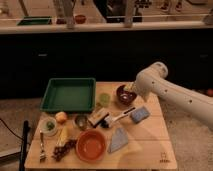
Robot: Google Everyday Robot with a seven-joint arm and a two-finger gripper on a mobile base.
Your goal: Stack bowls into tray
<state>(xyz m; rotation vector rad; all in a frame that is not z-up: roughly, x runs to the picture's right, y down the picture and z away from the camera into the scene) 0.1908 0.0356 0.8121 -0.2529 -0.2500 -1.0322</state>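
The green tray (67,94) lies at the back left of the wooden table and holds nothing. The dark maroon bowl (122,96) stands at the back, to the right of the tray. The orange bowl (91,145) stands near the front edge. My white arm reaches in from the right, and my gripper (130,90) is at the maroon bowl's right rim, mostly hidden by the wrist.
A pale green cup (104,99) stands between tray and maroon bowl. A steel cup (80,121), a small box (98,117), a brush (114,120), a blue sponge (140,114), a grey cloth (119,139), fruit (61,116) and a fork (41,147) lie around the orange bowl.
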